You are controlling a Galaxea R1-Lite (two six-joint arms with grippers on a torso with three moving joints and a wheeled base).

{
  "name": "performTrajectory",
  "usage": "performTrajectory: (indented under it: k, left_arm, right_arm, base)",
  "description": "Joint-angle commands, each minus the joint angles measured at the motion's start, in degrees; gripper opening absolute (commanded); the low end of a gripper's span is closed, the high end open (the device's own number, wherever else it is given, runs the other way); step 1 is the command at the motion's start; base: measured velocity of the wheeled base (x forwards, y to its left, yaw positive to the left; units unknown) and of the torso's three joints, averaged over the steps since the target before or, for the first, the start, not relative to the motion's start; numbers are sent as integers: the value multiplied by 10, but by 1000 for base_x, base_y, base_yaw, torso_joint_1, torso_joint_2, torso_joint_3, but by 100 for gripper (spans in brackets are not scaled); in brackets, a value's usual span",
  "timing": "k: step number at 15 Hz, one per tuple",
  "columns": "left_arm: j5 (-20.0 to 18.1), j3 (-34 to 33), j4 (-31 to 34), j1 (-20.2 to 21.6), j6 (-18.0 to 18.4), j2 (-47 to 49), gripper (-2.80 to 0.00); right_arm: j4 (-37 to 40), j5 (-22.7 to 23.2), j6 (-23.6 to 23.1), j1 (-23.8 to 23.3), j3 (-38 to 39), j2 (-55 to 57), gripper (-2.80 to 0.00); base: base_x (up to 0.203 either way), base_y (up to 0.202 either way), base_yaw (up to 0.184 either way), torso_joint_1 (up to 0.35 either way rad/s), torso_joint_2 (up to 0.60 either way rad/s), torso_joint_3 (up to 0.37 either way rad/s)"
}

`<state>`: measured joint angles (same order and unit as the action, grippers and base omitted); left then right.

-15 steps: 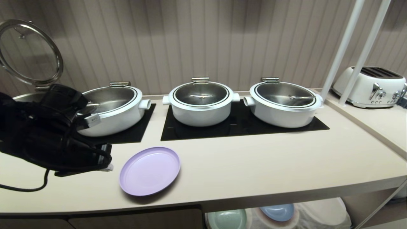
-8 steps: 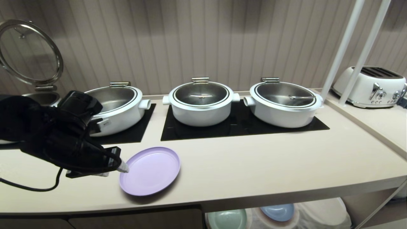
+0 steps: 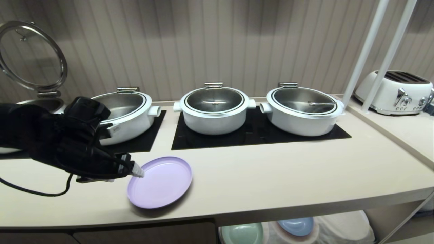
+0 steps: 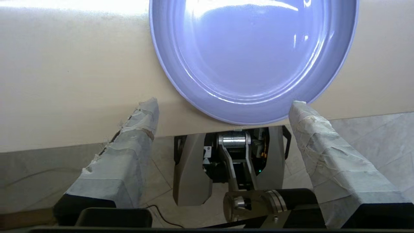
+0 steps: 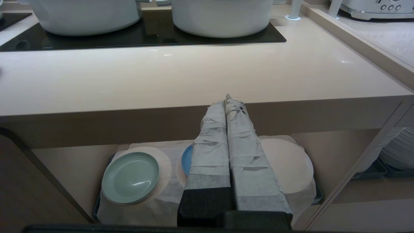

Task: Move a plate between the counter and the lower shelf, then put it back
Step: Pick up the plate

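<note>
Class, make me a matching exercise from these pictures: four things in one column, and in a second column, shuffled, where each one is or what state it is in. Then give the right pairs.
Things:
1. lavender plate
2. mint green plate
3. white toaster
4. right gripper

Places or states:
A. on the adjoining worktop, past the white poles
B. fingers pressed together, in front of the counter's edge
C. lying on the counter, near its front edge
D. on the white cloth in the lower shelf

Pairs: 1-C, 2-D, 3-A, 4-B
</note>
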<state>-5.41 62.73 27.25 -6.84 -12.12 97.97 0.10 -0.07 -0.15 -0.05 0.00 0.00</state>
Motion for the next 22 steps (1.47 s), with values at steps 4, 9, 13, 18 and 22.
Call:
performTrajectory:
  k: [4, 9, 13, 18, 22]
  left_arm:
    - [2, 2, -8, 34, 41, 52, 0]
    - [3, 2, -50, 57, 61, 99, 0]
    - [5, 15, -54, 60, 76, 133, 0]
    - [6, 43, -54, 60, 77, 173, 0]
    - [9, 41, -99, 60, 77, 202, 0]
  right_arm:
    - [0, 1, 0, 0, 0, 0, -280]
    - [0, 0, 0, 0, 0, 0, -280]
    - [0, 0, 0, 0, 0, 0, -280]
    - [0, 0, 0, 0, 0, 0, -280]
    - [0, 0, 0, 0, 0, 0, -280]
  base:
    - [0, 0, 0, 0, 0, 0]
    - [0, 0, 0, 0, 0, 0]
    - [0, 0, 0, 0, 0, 0]
    - [0, 0, 0, 0, 0, 0]
    - [0, 0, 0, 0, 0, 0]
